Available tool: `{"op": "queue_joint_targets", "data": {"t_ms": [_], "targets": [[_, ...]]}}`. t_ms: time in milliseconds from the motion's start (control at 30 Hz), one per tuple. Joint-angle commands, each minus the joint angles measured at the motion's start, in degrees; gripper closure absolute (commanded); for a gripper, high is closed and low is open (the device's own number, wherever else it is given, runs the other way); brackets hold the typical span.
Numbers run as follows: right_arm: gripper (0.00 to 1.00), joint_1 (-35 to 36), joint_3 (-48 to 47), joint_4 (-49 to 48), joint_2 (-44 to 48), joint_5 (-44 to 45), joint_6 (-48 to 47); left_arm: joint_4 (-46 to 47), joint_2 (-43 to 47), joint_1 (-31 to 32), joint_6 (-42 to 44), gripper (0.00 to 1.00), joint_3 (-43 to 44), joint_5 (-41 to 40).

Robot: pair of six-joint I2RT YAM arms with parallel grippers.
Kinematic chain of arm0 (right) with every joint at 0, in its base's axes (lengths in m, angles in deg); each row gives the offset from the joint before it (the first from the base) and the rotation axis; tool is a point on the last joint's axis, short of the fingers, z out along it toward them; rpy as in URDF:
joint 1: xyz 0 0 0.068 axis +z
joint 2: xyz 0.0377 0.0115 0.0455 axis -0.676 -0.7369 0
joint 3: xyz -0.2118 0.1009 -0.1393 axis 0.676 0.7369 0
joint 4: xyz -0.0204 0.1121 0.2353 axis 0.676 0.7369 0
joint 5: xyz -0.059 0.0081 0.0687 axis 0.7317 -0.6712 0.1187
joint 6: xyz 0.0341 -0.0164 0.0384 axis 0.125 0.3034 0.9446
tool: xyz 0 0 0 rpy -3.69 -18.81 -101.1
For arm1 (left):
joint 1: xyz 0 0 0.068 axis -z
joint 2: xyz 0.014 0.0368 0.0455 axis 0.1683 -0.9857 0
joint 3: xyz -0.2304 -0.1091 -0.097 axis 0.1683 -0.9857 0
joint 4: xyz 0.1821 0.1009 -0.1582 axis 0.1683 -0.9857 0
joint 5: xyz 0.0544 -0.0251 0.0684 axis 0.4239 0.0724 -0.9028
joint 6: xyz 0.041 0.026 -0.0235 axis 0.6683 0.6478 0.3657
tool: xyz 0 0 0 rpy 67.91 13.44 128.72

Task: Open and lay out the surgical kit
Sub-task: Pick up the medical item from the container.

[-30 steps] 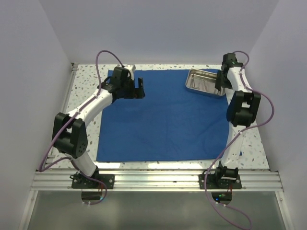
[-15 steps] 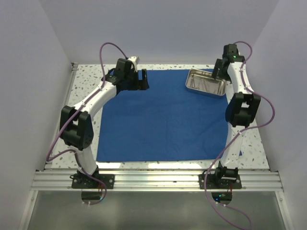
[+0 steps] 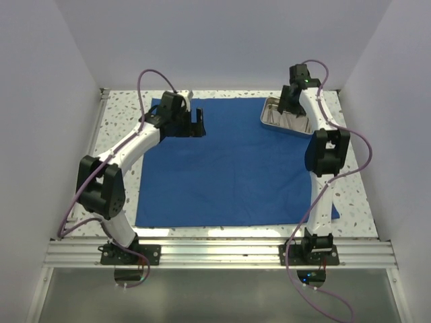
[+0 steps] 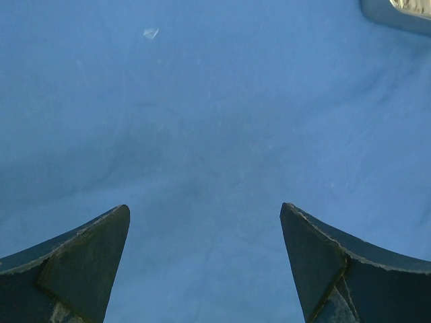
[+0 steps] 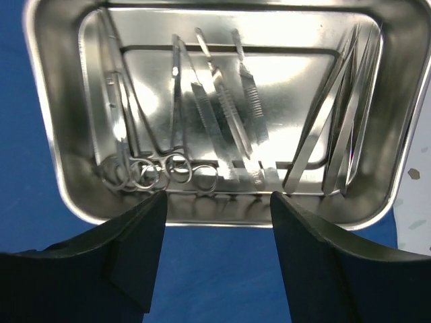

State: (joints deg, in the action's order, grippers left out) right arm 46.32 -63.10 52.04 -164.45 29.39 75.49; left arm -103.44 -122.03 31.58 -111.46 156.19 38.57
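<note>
Right gripper [image 5: 217, 198] hangs just over the near rim of the steel tray [image 5: 47, 134], its jaws apart with nothing between them. That tray sits on the far right corner of the blue cloth [image 3: 229, 168] and holds ring-handled forceps [image 5: 120, 128] at its left and tweezers [image 5: 250, 101] beside them. Over the cloth's far left part hovers the left gripper [image 4: 203, 207], jaws spread wide and empty, and the cloth lies opened out flat on the table [image 3: 118, 111].

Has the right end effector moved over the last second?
Yes. In the top view the right end effector has swung left, from the steel tray's right edge to above its middle; the tray stays put.
</note>
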Motion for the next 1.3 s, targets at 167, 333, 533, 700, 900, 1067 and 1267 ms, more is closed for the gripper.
{"op": "queue_joint_targets", "data": {"t_ms": [167, 333, 533, 700, 900, 1067, 1267], "targets": [[0.38, -2.2, -2.4, -0.5, -6.3, 0.8, 1.5, 0.1, 8.8, 0.2, 0.5, 0.03, -7.8, -1.7], [0.39, -3.2, -2.4, -2.0, -9.1, 0.1, 1.4, -0.9, 9.1, 0.2, 0.6, 0.03, -8.8, -2.2], [0.39, -3.4, -2.0, -3.2, -11.5, 0.5, 1.1, -2.3, 7.8, 0.2, 1.1, 0.03, -7.8, -2.5], [0.50, -3.5, -0.2, -5.2, -12.8, -0.7, 1.3, -4.1, 6.8, 0.2, 2.0, 0.03, -6.9, -3.4], [0.72, -3.5, -1.5, -5.1, -16.0, -1.8, 1.3, -6.3, 5.7, 0.2, 2.3, 0.03, -6.2, -4.1], [1.00, -3.5, -1.7, -4.9, -17.1, -2.0, 1.6, -6.9, 4.7, 0.2, 2.1, 0.03, -4.8, -4.3], [1.00, -3.5, 1.3, -6.3, -14.7, -1.9, 1.9, -7.0, 2.8, 0.2, 1.2, 0.03, -3.4, -3.8]]}}
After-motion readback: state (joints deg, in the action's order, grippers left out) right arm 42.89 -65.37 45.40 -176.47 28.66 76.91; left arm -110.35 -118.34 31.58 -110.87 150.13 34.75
